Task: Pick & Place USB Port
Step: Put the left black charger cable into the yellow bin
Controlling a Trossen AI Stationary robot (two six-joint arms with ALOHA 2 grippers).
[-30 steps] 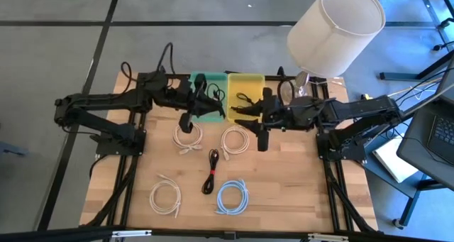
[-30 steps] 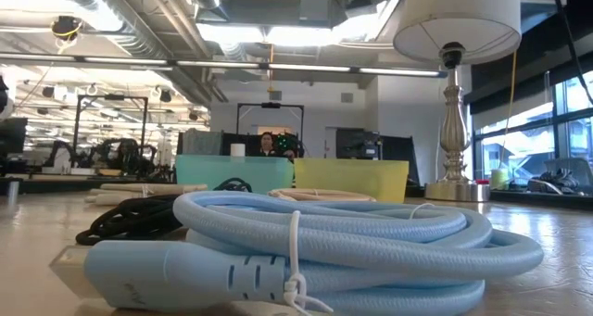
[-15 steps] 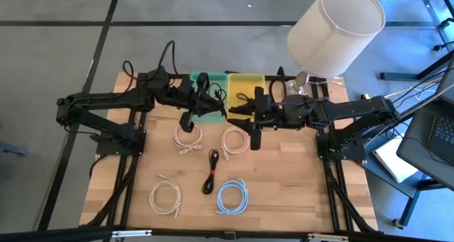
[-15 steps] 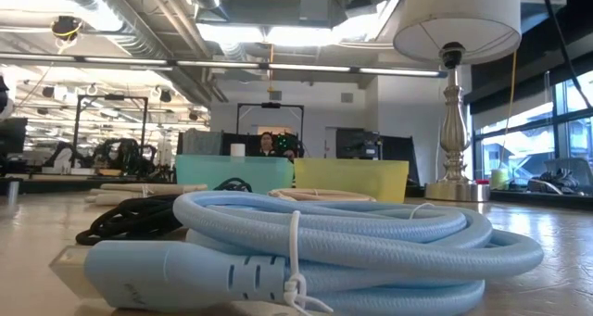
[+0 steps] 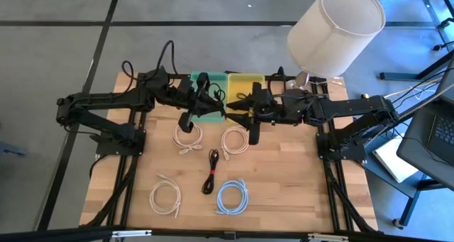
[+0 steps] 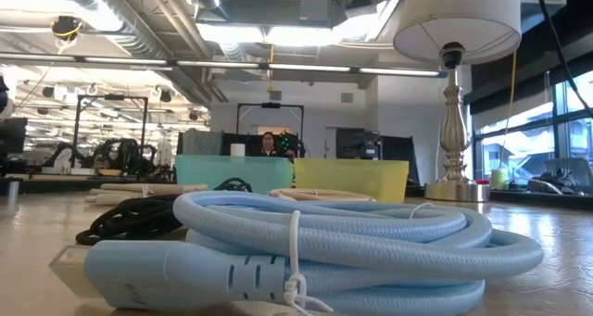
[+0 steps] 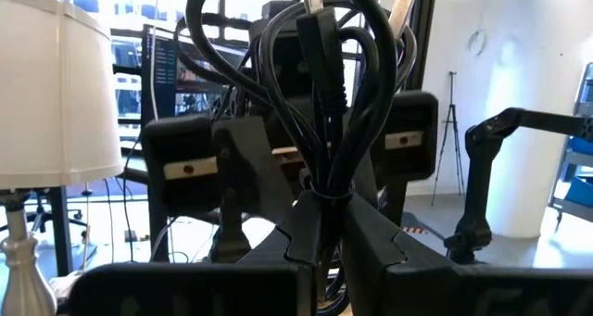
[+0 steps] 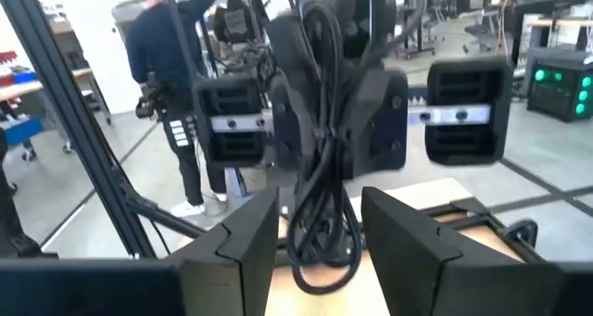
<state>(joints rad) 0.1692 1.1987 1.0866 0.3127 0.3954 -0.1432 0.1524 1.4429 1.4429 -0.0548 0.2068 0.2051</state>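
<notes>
A: Where is the black USB cable bundle (image 7: 324, 112)?

B: In the left gripper (image 7: 320, 225), whose fingers are closed on the tied waist of the bundle. The loops stand upright above the fingers, with a metal plug end at the top. From above, the left gripper (image 5: 201, 93) hangs over the teal bin (image 5: 210, 115) at the 12 o'clock edge of the tabletop (image 5: 284, 171).

A: And the right gripper?

B: The right gripper (image 5: 243, 108) points toward 9 o'clock, over the near rim of the yellow bin (image 5: 245, 79), just beside the left one. In its own wrist view its fingers (image 8: 246, 233) stand apart with nothing between them, and the bundle (image 8: 320, 168) hangs just beyond them in the other gripper.

A: What is hard to make out?

B: From above, both grippers cover much of the two bins, so I cannot tell what lies inside; a dark cable (image 5: 246, 97) shows in the yellow one. In the low view the light blue cable coil (image 6: 352, 237) fills the foreground and neither gripper can be made out.

A: What else lies on the tabletop?

B: Two white cable coils (image 5: 187, 137) (image 5: 234, 140) near the middle, a black tied cable (image 5: 211, 169) toward 6 o'clock, another white coil (image 5: 164, 196) at 7 o'clock, and the blue coil (image 5: 231, 196) beside it. A lamp (image 5: 335, 29) stands at 1 o'clock. A person (image 8: 176, 66) stands beyond the tabletop, cut off at the top.
</notes>
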